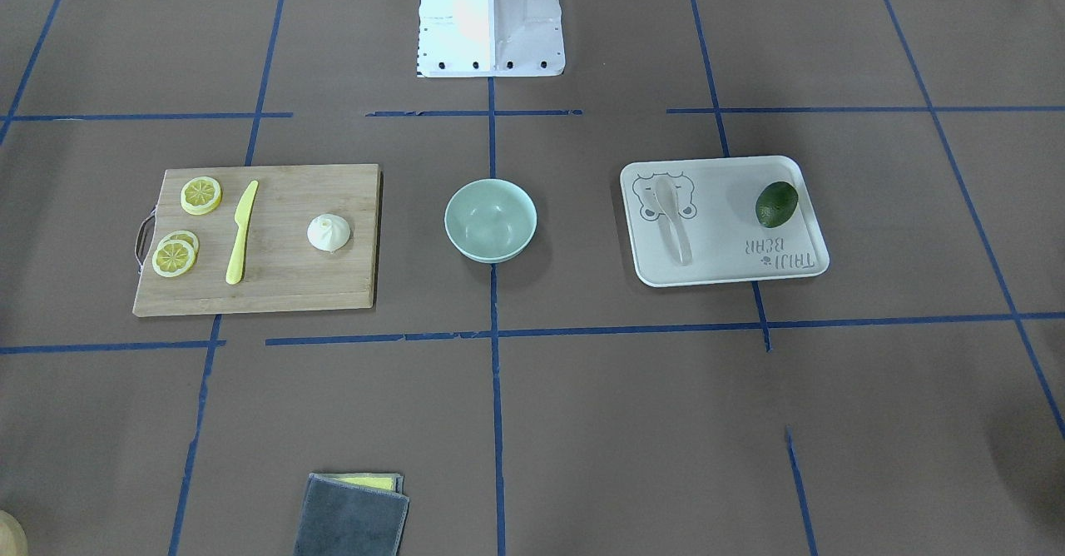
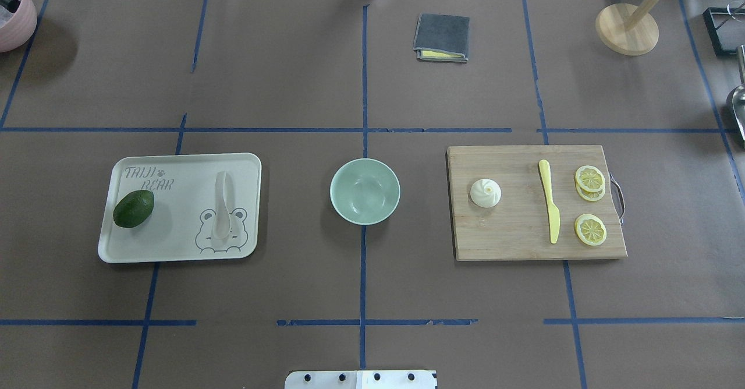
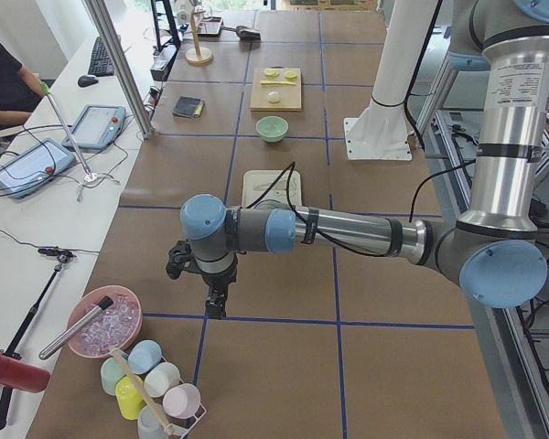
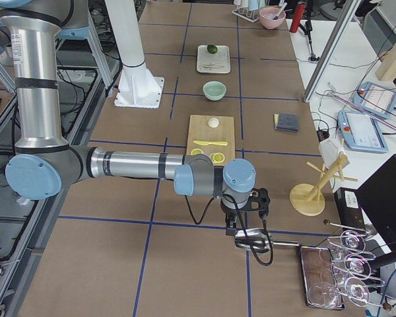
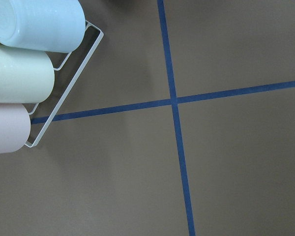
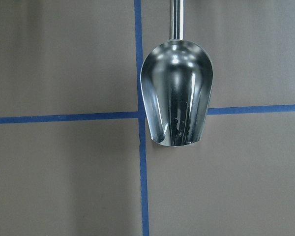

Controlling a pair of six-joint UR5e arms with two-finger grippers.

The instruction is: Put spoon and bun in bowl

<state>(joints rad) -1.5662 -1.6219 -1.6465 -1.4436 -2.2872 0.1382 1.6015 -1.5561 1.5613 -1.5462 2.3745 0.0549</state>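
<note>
The pale mint-green bowl (image 2: 365, 191) stands empty at the table's middle. The cream spoon (image 2: 222, 205) lies on a white bear tray (image 2: 174, 168) to the bowl's left in the overhead view. The white bun (image 2: 485, 193) sits on a wooden cutting board (image 2: 512, 237) to the bowl's right. My left gripper (image 3: 216, 309) hangs over the table's far left end, well away from the tray. My right gripper (image 4: 231, 228) hangs over the far right end, beyond the board. I cannot tell whether either is open or shut.
An avocado (image 2: 133, 208) lies on the tray. A yellow knife (image 2: 549, 205) and lemon slices (image 2: 590, 229) lie on the board. A grey cloth (image 2: 441, 37) lies at the back. A metal scoop (image 6: 176, 93) lies under my right wrist, and racked cups (image 5: 24, 73) under my left.
</note>
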